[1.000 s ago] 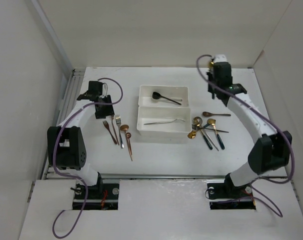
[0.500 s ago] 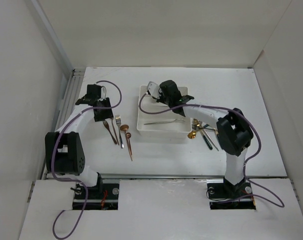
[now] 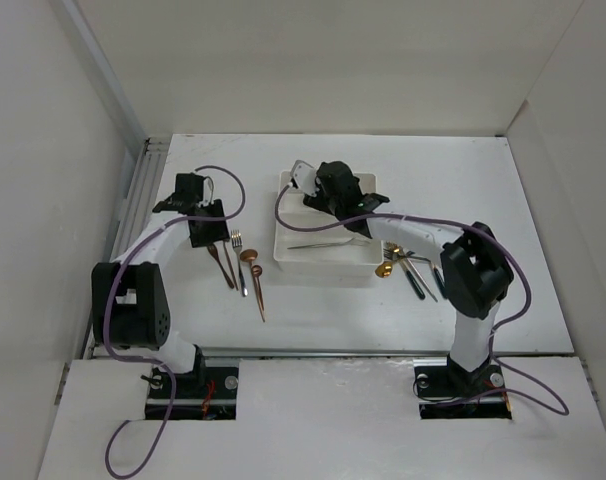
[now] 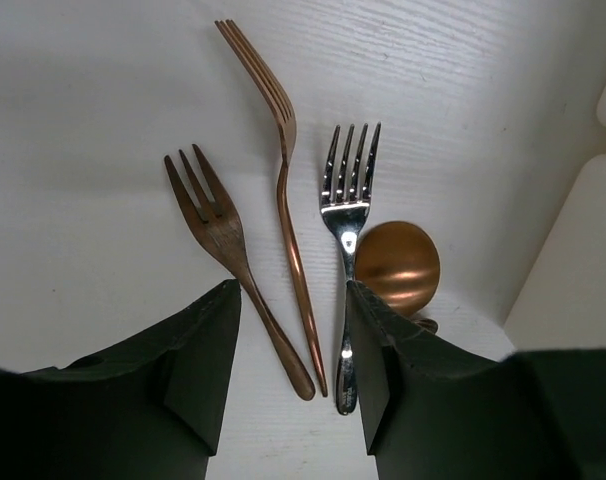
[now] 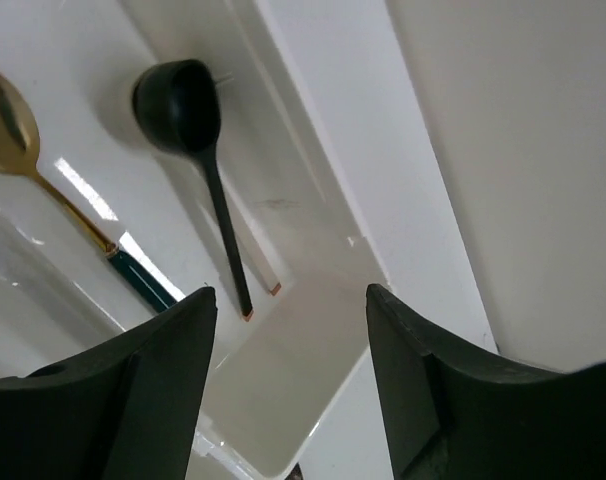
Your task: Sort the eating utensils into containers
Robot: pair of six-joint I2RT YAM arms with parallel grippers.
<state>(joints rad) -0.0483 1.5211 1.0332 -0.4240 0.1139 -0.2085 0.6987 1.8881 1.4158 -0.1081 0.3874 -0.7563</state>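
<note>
Three forks [image 4: 288, 200] are seen on the desk [image 4: 103, 100] below the left claw [image 4: 291, 300], spread and empty. Two spoons [image 5: 178, 100] are seen in a tray [image 5: 283, 240] below the right claw [image 5: 290, 295], likewise spread and empty.

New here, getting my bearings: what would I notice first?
The right gripper hangs open over the far white plastic tray, where a black spoon and a gold spoon with a dark green handle lie. Further left, the left gripper hovers open over two copper forks and a silver fork.
</note>
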